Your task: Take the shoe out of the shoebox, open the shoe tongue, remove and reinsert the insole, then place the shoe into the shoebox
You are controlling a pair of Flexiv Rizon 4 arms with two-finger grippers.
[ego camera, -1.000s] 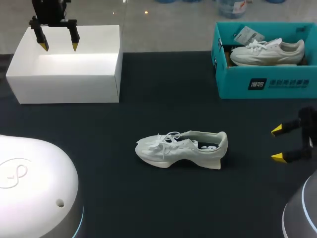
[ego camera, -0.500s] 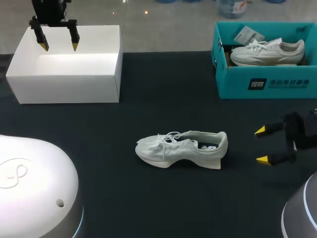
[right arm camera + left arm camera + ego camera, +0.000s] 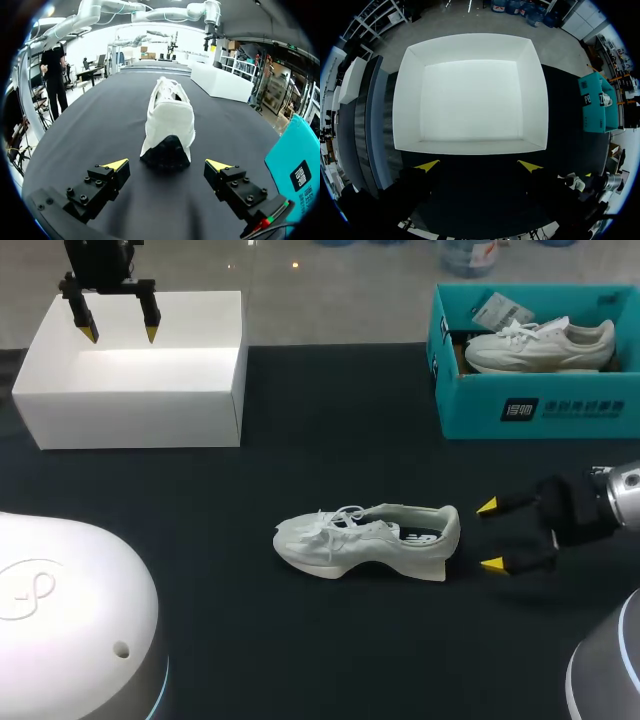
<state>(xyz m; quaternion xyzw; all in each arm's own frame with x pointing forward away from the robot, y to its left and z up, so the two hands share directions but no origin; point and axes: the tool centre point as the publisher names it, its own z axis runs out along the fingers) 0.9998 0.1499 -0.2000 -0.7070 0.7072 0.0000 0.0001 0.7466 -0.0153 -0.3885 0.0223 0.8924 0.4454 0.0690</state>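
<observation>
While the shoe (image 3: 365,540) lies free on the table (image 3: 330,450), tongue-opening looks to be your step.
Your right gripper (image 3: 490,535) gapes empty just behind its heel; pinch there next.

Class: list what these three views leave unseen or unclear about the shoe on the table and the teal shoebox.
1. Insole of the white shoe: in the head view the dark opening is too small to read. In the right wrist view the heel hides it, ahead of the open right end effector.
2. Teal shoebox: the head view's edge cuts it off, and its near wall hides its floor.
3. Same box, left wrist view: too small to make out its contents.
</observation>
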